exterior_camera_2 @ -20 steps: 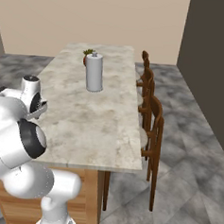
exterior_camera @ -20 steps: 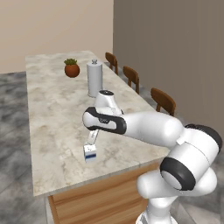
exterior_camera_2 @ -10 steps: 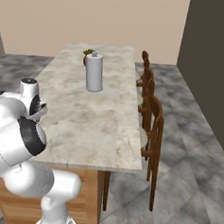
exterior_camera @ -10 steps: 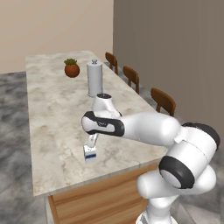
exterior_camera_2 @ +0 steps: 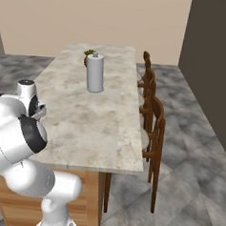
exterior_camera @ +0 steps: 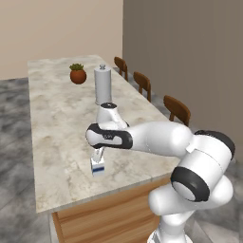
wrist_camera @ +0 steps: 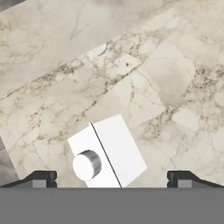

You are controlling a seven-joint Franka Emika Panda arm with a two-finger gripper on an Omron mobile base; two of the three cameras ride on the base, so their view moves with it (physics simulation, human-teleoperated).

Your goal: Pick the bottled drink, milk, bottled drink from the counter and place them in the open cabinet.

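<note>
Counter (exterior_camera: 57, 128): white blue-panelled milk (exterior_camera: 98, 166)

One milk (exterior_camera: 98, 167); three chairs (exterior_camera_2: 152, 118)

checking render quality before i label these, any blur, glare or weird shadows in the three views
Left base view: sharp, flat even light, only a faint soft shadow under the milk on the counter. Right base view: equally crisp, no glare on the grey canister. Hand view: the carton top is in focus between the open tool, its white faces are almost blown out, and the marble veins are slightly soft.
</note>
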